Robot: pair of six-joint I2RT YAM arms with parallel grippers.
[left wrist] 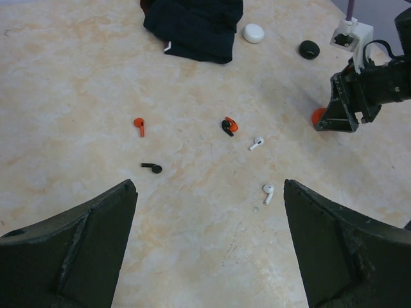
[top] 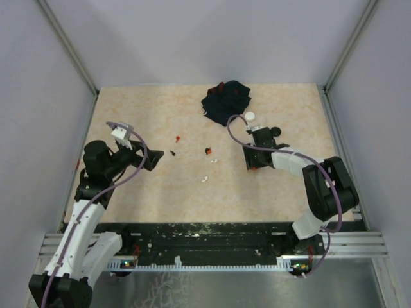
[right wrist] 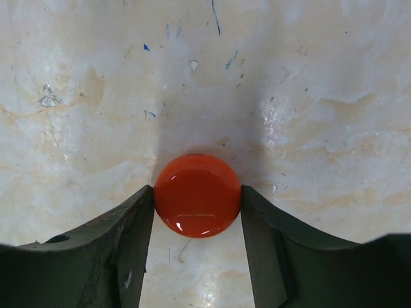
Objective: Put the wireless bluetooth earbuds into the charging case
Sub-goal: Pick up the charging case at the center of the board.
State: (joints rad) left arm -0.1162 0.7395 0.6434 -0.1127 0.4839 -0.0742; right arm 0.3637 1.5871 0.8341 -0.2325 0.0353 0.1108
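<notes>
My right claw (left wrist: 339,119) grips from both sides the round glossy orange-red plastic charging case (right wrist: 197,205), which rests flat on the beige marbled surface (top: 282,192). The tiny plastic earbuds (left wrist: 256,143) lie loose to the left of this claw, between the two arms.

My left claw (left wrist: 209,212) stands wide, holds nothing, and is the nearer one to them. A black earbud (left wrist: 152,167) lies crosswise just in front of it.

I count six earbuds: two red, two black, two white. One red earbud (left wrist: 139,125) lies alone. The second red earbud (left wrist: 232,124) touches the second black earbud (left wrist: 226,130).

I count three cases: the orange-red one, a white round case (left wrist: 253,33) and a black round case (left wrist: 309,49).
</notes>
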